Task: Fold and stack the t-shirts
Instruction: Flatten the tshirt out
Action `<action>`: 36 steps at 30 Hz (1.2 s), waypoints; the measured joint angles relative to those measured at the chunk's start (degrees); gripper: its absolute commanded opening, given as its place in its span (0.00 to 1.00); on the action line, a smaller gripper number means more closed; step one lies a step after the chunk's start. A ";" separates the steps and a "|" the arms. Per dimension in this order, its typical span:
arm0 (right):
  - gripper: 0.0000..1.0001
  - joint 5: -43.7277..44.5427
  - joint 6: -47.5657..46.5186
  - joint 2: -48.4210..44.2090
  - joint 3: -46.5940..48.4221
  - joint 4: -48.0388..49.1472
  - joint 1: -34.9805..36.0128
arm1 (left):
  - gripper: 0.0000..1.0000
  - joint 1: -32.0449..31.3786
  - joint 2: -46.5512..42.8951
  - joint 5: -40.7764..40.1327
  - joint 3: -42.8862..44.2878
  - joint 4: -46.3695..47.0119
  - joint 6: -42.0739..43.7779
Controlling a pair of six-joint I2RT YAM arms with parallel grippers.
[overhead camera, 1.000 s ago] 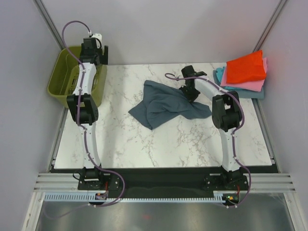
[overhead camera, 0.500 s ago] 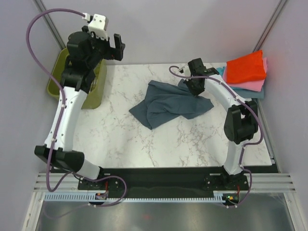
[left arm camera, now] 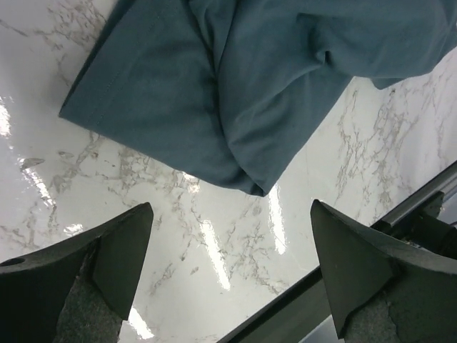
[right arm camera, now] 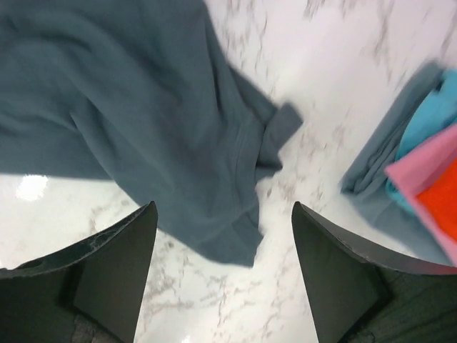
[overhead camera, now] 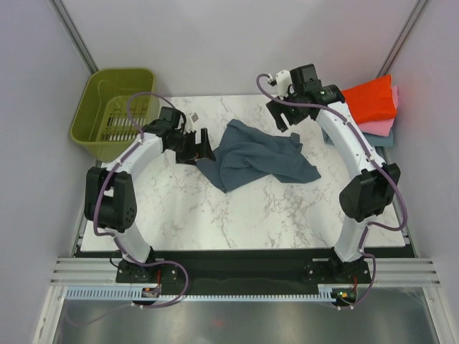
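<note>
both grippers open, slate shirt loose on the bench

the slate blue-grey t-shirt is seen crumpled and unfolded near the middle of the marble bench, with one corner pointed toward the near-left. the left gripper is held low just beside the shirt's left edge. its jaws are spread wide and nothing is gripped between them. in the left wrist view only bare bench is framed between the fingers, and the shirt's folded corner lies just beyond them.

the right gripper is raised over the shirt's far-right corner. it too is opened wide and nothing is carried. from the right wrist camera the shirt's rumpled cloth is seen below, apart from the fingers.

at the far-right corner of the bench the folded shirts are stacked: the red-orange t-shirt on top, the pink t-shirt under it, and the teal blue t-shirt peeking out below. the olive-green basket is seen on the bench's far-left corner.
</note>
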 measured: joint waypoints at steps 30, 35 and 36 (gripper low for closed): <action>0.56 -10.64 1.79 37.51 25.44 2.49 2.03 | 0.84 3.72 20.46 0.37 10.80 -0.98 1.22; 0.43 -10.58 1.92 38.53 25.42 2.62 2.03 | 0.65 3.74 21.53 0.00 11.32 -1.14 1.38; 0.40 -10.54 1.92 38.80 25.42 2.67 2.03 | 0.59 3.76 21.57 -0.11 11.34 -1.16 1.46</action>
